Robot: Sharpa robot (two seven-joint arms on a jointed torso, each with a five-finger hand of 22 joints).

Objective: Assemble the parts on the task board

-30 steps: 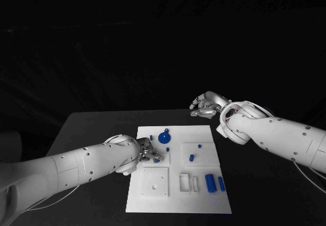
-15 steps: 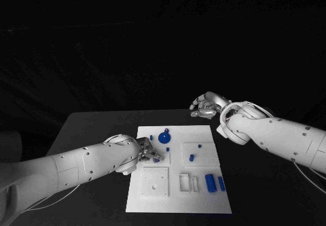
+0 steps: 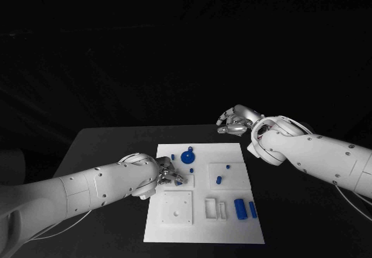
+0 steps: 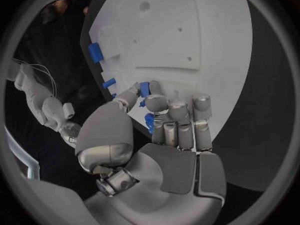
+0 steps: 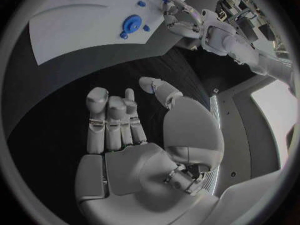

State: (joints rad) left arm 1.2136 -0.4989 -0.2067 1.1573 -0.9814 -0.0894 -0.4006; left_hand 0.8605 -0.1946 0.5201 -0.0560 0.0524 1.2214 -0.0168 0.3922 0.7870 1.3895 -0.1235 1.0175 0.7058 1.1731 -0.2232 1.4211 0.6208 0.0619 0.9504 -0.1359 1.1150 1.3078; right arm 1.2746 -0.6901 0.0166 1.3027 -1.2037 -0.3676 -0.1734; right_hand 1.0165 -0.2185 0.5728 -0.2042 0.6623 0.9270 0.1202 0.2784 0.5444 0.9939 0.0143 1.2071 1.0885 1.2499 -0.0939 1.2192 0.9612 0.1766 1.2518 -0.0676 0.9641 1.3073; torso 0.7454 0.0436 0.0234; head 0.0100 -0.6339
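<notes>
Left wrist view shows the left hand [image 4: 164, 130] pinching a small blue part [image 4: 144, 89] at the task board [image 4: 219, 40], seemingly seating it; next comes pressing it home. Right hand [image 5: 134, 130] hangs half-curled, holding nothing.

Head cam: high, looking down across the bench [image 3: 101, 145], task board [image 3: 203, 226] centred, both arms in frame. Left wrist cam: behind left hand [image 4: 169, 130], very close over the board [image 4: 187, 30]. Right wrist cam: behind right hand [image 5: 131, 135], farther back, sees the board [image 5: 75, 25] and left hand [image 5: 178, 17].
</notes>
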